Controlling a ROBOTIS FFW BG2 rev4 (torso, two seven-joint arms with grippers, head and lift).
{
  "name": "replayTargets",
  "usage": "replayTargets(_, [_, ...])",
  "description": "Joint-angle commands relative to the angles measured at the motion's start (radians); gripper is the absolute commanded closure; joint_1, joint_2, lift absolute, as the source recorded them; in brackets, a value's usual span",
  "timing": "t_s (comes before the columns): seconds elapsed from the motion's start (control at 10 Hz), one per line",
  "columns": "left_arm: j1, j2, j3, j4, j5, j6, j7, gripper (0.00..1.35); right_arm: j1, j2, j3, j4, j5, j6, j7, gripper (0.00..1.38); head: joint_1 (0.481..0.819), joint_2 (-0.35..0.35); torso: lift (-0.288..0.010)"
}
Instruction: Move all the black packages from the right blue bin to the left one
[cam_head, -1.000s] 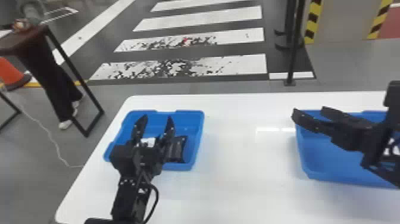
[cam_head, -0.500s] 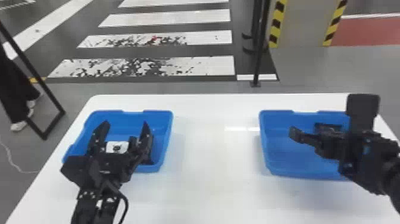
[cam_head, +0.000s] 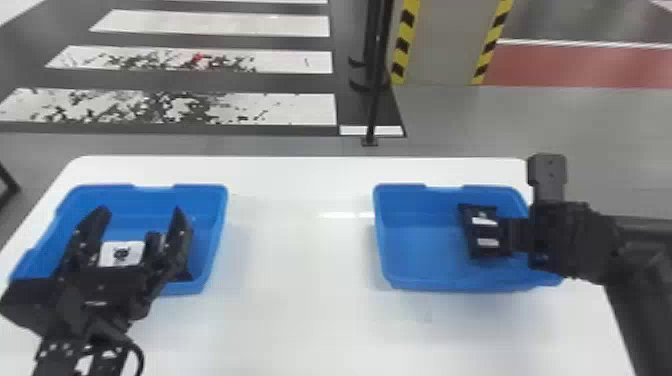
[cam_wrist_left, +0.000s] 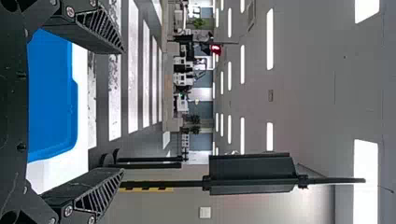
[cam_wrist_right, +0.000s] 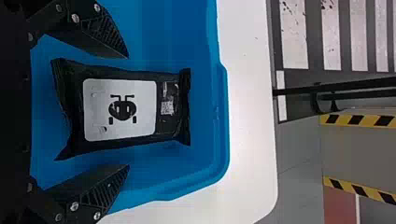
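In the head view, a black package (cam_head: 485, 234) lies in the right blue bin (cam_head: 420, 280), beside my right gripper (cam_head: 547, 220). The right wrist view has this black package (cam_wrist_right: 168, 130), with its white label, between the spread fingers of my right gripper (cam_wrist_right: 128, 111), touching neither. My left gripper (cam_head: 140, 212) is open above the left blue bin (cam_head: 202, 200); a white label (cam_head: 121, 253) with a dark figure shows between its fingers, and a dark package partly hides behind its right finger. The left wrist view shows my left gripper (cam_wrist_left: 123, 110) holding nothing.
Both bins stand on a white table (cam_head: 300, 250), with a wide stretch of tabletop between them. Beyond the table's far edge a black pole (cam_head: 375, 90) rises from the floor, near a panel with yellow and black stripes.
The head view has swung to the right. My right gripper has turned down over the right bin, at the package. Over the left bin, my left gripper stays open.
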Motion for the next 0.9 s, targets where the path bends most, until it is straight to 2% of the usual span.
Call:
replayTargets(0.0, [0.005, 0.0, 0.003, 0.0, 0.001, -0.006, -0.002, 0.14, -0.03, -0.003, -0.001, 0.061, 0.006, 0.004, 0.006, 0.2, 0.695, -0.065, -0.14])
replayTargets(0.2, [0.005, 0.0, -0.001, 0.0, 0.001, -0.006, -0.003, 0.14, -0.047, -0.004, 0.001, 0.086, -0.006, 0.004, 0.016, 0.25, 0.695, -0.071, -0.14])
replayTargets(0.4, [0.005, 0.002, 0.003, 0.0, -0.003, -0.009, -0.003, 0.15, -0.052, -0.004, 0.007, 0.098, -0.041, 0.006, 0.029, 0.58, 0.695, -0.068, -0.14])
replayTargets(0.5, [0.005, 0.002, 0.003, 0.0, -0.003, -0.009, -0.005, 0.15, -0.052, -0.003, 0.015, 0.083, -0.053, 0.024, 0.031, 0.53, 0.695, -0.061, -0.14])
replayTargets(0.7, [0.01, 0.002, 0.003, 0.0, -0.007, -0.011, -0.005, 0.15, -0.067, -0.003, 0.031, 0.088, -0.075, 0.053, 0.025, 0.95, 0.695, -0.046, -0.14])
replayTargets(0.8, [0.012, 0.002, 0.007, 0.0, -0.007, -0.021, -0.005, 0.15, -0.064, -0.003, 0.039, 0.086, -0.075, 0.048, 0.023, 1.08, 0.695, -0.039, -0.14])
